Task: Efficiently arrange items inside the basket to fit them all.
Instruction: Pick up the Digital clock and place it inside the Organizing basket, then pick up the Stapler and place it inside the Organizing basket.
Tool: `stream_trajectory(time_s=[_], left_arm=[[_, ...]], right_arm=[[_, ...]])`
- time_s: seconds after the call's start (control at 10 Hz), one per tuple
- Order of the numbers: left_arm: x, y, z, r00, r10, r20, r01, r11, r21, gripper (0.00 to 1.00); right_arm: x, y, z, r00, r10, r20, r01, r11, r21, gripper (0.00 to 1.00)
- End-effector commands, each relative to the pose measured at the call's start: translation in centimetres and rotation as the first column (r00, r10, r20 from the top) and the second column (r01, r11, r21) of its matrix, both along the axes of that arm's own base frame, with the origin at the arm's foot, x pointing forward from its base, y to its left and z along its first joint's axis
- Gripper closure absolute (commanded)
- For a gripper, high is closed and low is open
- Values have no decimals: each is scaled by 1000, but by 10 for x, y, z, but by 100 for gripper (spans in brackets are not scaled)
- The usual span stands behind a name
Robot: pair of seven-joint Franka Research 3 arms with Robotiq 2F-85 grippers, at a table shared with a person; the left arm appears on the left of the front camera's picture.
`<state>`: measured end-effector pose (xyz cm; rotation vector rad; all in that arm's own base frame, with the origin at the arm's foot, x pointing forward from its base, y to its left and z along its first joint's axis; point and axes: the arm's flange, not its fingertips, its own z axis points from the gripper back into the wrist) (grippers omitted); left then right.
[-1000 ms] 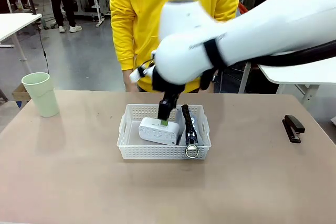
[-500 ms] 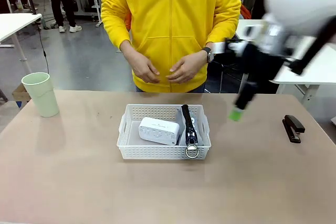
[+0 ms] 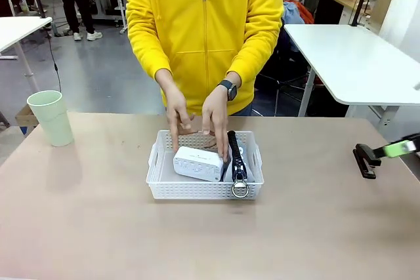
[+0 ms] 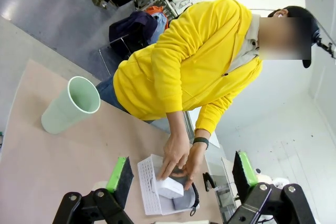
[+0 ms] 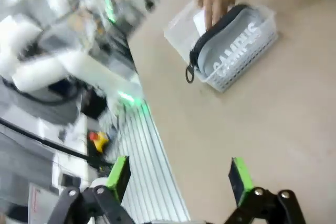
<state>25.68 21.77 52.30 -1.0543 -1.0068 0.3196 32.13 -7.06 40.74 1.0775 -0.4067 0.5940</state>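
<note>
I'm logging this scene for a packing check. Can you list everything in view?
basket: 1, white, middle of the table.
white box: 1, white, inside the basket, left part.
pouch: 1, grey with black zipper, inside the basket, right of the box.
cup: 1, pale green, upright, table's far left.
stapler: 1, black, table's far right.
table: 1, beige, bearing all of these.
person's hands: 2, reaching into the basket.
left gripper: 1, black with green pads, open.
right gripper: 1, black with green pads, open.
</note>
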Motion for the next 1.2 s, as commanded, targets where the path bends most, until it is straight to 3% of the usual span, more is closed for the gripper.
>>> stream_trajectory(time_s=[0.0,0.1,0.2,1.1], left_arm=[[1,-1,-2,999,0,33,0,1000,-2,0],[1,-1,-2,999,0,33,0,1000,-2,0],[1,-1,-2,999,0,33,0,1000,-2,0],[1,-1,-2,999,0,33,0,1000,-2,0]], right_arm=[[-6,-9,-21,985,-146,-88,162,965,209,0],[-9,-11,-27,960,-202,-193,249,931,267,0],[-4,-21,-15,995,-79,-66,86,991,107,0],[-4,-21,-15,995,-79,-66,86,991,107,0]])
